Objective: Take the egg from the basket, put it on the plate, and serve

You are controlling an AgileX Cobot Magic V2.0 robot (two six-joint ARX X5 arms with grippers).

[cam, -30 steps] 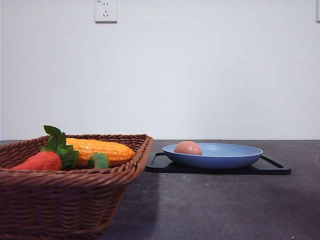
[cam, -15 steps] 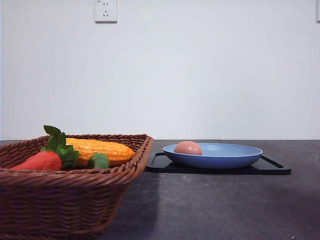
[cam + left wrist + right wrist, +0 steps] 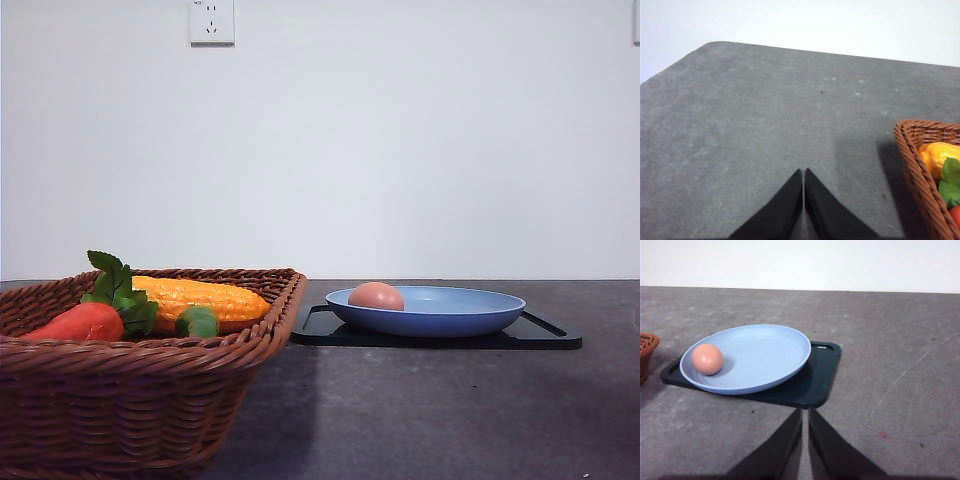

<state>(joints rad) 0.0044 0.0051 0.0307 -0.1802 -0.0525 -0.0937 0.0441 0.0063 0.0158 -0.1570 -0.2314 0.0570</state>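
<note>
Egg [image 3: 376,296] lies in the plate [image 3: 450,312], near its basket-side rim. Nearest, the basket [image 3: 130,400] holds a carrot [image 3: 80,322] and corn [image 3: 200,298]; beyond, the plate sits on a black tray [image 3: 545,338]. Left gripper [image 3: 804,175] and right gripper [image 3: 805,414] hang over bare table [image 3: 900,405], fingers together, empty.

basket [image 3: 150,400] cut off at front view's left and bottom edges; its rim hides the carrot [image 3: 80,322] underside; plate [image 3: 430,312] rim hides egg [image 3: 376,296] base.
</note>
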